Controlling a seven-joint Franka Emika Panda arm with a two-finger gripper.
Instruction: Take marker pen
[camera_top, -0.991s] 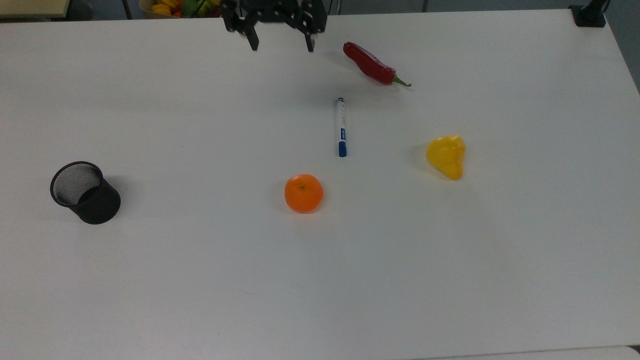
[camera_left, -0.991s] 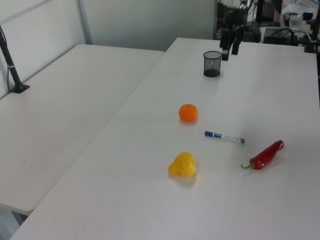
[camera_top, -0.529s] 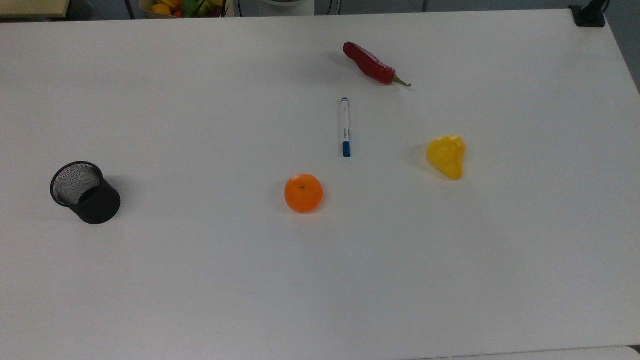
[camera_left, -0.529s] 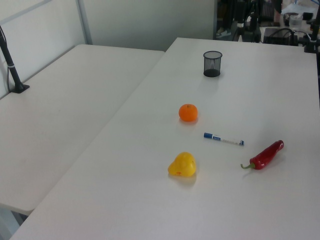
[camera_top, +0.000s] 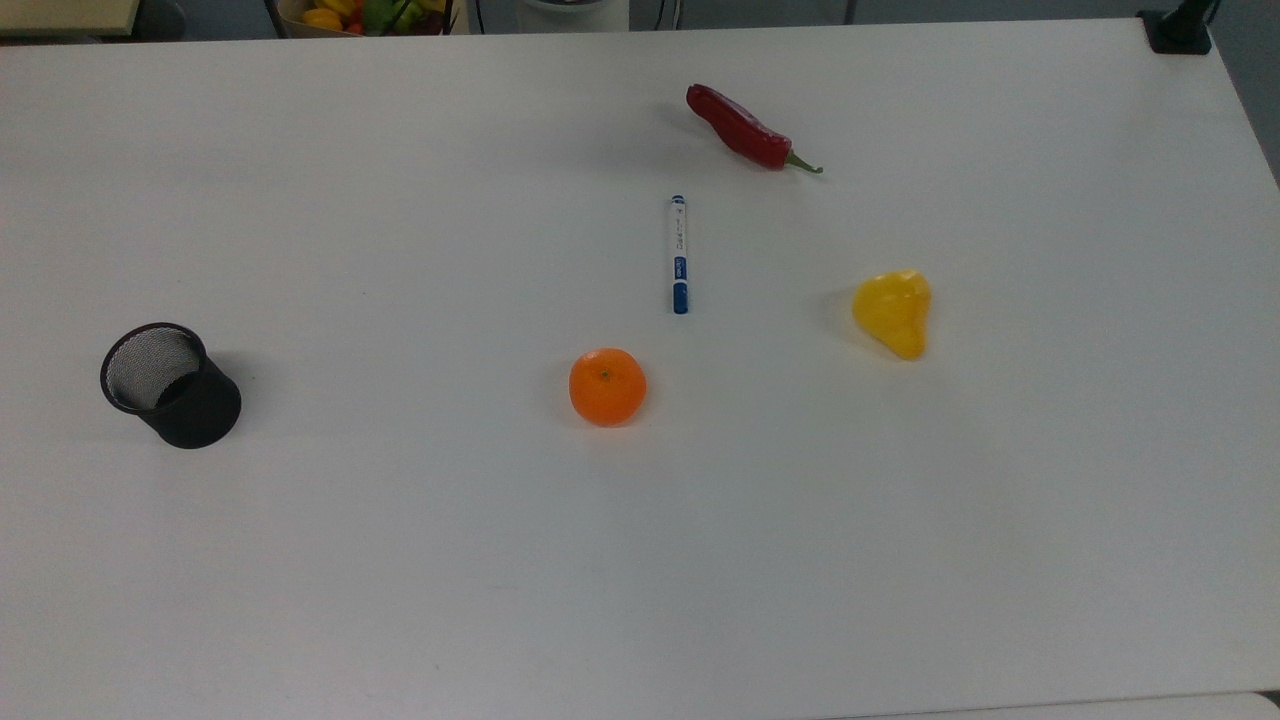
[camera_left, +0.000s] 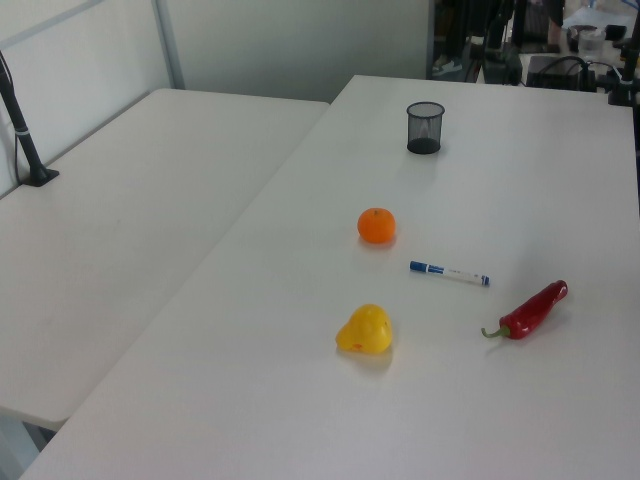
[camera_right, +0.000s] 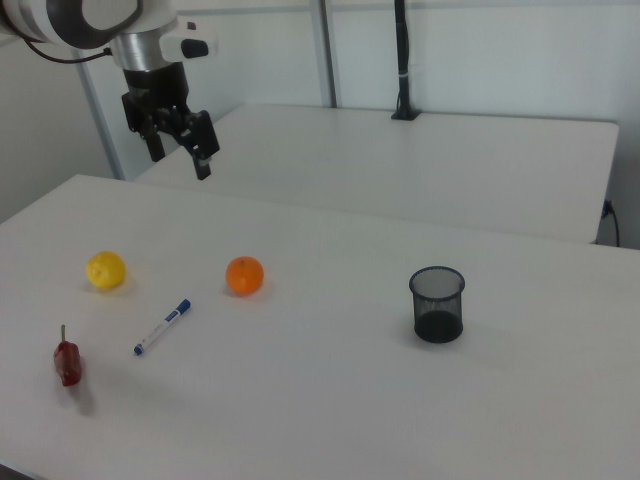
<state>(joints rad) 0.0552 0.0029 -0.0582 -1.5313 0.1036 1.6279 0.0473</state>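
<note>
The marker pen (camera_top: 679, 254) lies flat on the white table (camera_top: 400, 560), a white barrel with blue ends, between the red chilli and the orange. It also lies on the table in the left view (camera_left: 449, 273) and the right view (camera_right: 162, 327). In the right view my gripper (camera_right: 180, 163) hangs open and empty, high above the table, up and behind the pen, touching nothing.
Around the pen lie a red chilli (camera_top: 745, 130), an orange (camera_top: 607, 386) and a yellow pear-shaped fruit (camera_top: 893, 312). A black mesh cup (camera_top: 170, 385) stands far off at the top view's left. A second table and a black post (camera_right: 402, 60) stand behind.
My gripper, at the top view's upper edge a second ago, has moved out of that picture. The pen has rolled slightly in place.
</note>
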